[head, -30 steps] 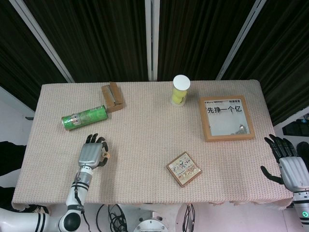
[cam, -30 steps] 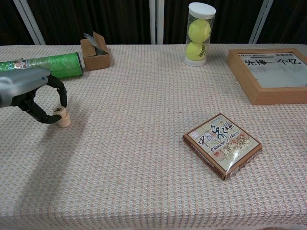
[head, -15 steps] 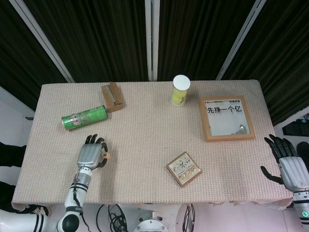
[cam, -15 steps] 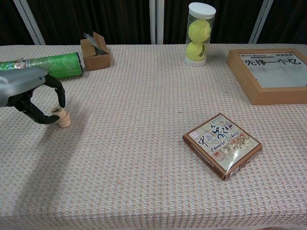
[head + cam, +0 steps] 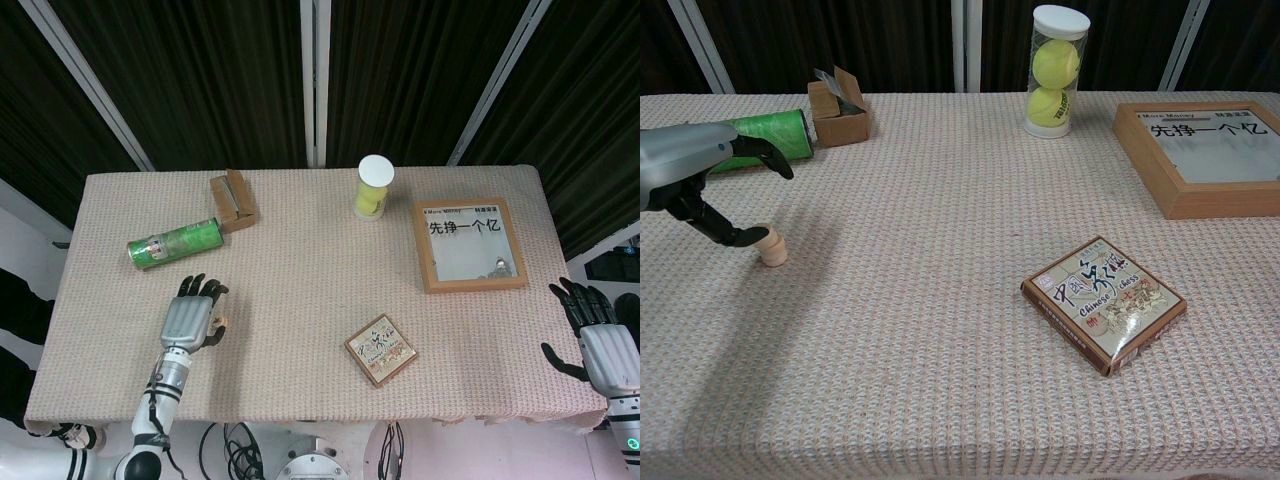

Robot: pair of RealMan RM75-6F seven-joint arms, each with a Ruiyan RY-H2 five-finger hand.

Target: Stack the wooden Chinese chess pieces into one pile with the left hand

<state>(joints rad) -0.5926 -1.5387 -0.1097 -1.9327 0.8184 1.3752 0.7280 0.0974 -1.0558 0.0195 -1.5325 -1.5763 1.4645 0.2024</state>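
One small pile of wooden chess pieces (image 5: 773, 246) stands on the woven tablecloth (image 5: 940, 200), just right of the left hand (image 5: 690, 175), whose fingers are spread, holding nothing; its thumb tip reaches the pile's top.

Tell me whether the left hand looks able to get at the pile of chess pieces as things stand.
Probably yes. The left hand sits right beside the pile of chess pieces, fingers spread, its thumb tip at the pile's top, and nothing lies between them on the tablecloth.
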